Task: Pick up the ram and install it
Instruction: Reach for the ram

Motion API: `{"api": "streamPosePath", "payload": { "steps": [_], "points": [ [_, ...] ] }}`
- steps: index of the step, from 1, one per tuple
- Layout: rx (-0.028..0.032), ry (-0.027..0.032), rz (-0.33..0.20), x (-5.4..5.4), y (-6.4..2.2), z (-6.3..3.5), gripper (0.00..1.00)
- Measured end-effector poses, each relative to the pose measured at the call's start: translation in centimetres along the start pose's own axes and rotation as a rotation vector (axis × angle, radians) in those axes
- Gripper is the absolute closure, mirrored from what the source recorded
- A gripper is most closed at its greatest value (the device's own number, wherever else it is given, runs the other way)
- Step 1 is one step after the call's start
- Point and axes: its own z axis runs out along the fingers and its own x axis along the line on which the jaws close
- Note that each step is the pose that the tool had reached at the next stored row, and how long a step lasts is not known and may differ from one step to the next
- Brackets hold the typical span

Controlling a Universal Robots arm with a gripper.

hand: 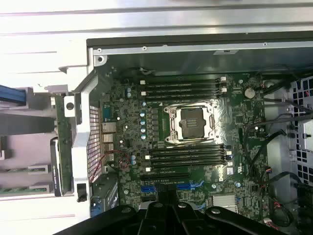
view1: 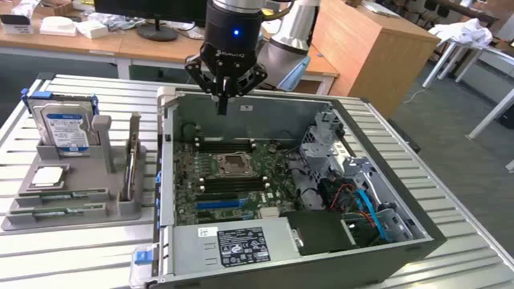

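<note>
Overhead, the gripper [view1: 222,107] hangs above the motherboard in the open case [view1: 418,232], fingers pressed together and pointing down with nothing between them. It is well apart from the ram [view1: 60,194], which lies flat in a near slot of the grey tray [view1: 80,224] on the exterior view's left, beside the case. A second green stick [view1: 56,212] lies just nearer, parallel to it. Farther back in the tray, a hard drive [view1: 64,126] stands upright and a square silver chip [view1: 47,176] lies flat between the drive and the ram. A thin board [view1: 130,156] stands on edge along the tray's side nearest the case. Inside the case, the motherboard [hand: 234,115] shows a bare socket [hand: 190,122] with rows of dark unfilled slots [hand: 183,88] on either side of it.
</note>
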Motion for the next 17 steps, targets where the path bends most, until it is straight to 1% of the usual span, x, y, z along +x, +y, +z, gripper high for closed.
{"api": "streamPosePath", "payload": {
  "steps": [7, 17],
  "points": [
    [0.0001, 0.0, 0.0, 0.08, 0.0, 0.0, 0.9],
    [0.0, -0.0001, 0.0, 0.91, -0.07, -0.01, 0.9]
  ]
}}
